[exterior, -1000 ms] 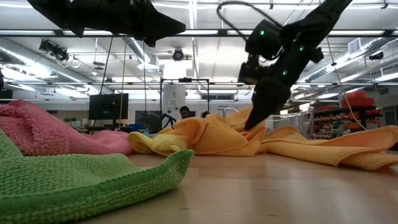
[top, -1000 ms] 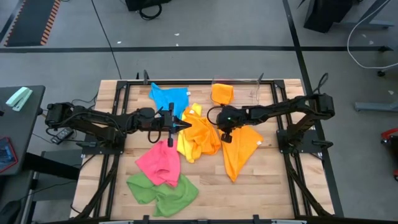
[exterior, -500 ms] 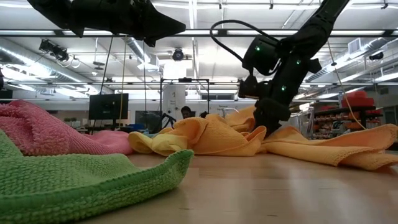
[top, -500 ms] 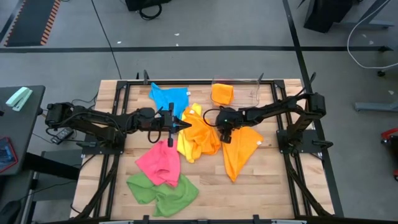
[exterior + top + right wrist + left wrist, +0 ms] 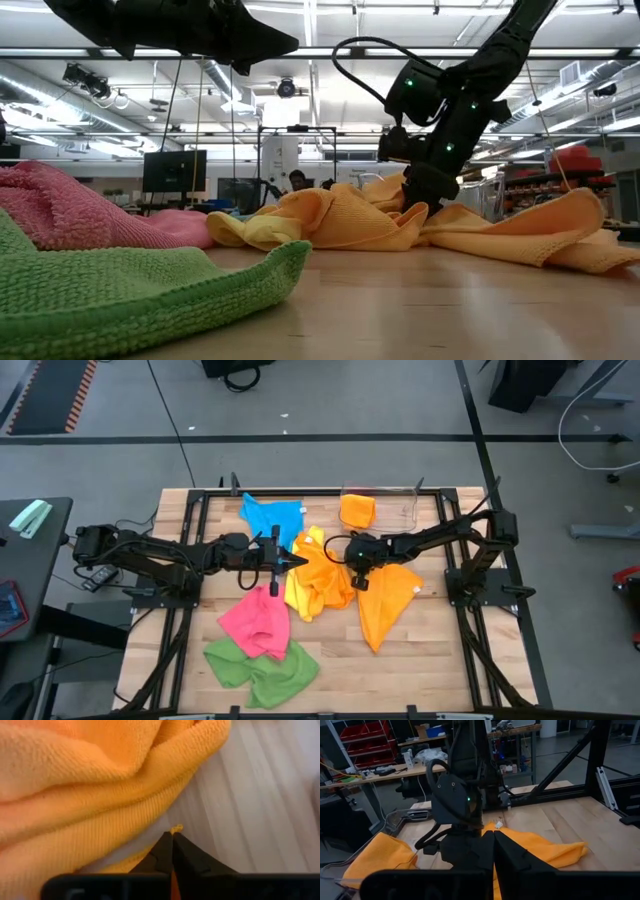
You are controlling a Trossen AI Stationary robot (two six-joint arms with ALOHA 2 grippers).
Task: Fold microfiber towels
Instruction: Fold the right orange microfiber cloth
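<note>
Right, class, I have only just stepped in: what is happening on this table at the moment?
A two-armed robot is working through a heap of soft microfiber towels on a wooden table. The right claw is down at the edge of the loose orange towel and shut on a corner of it. The left claw, shut and empty, hovers over the crumpled yellow and orange pile. Pink, green and blue towels lie unfolded nearby.

A workshop or robotics lab: a wooden bench (image 5: 430, 650) on a grey concrete floor (image 5: 320, 420), red parts bins (image 5: 362, 731) on shelving, cluttered worktables (image 5: 395, 770) behind.
</note>
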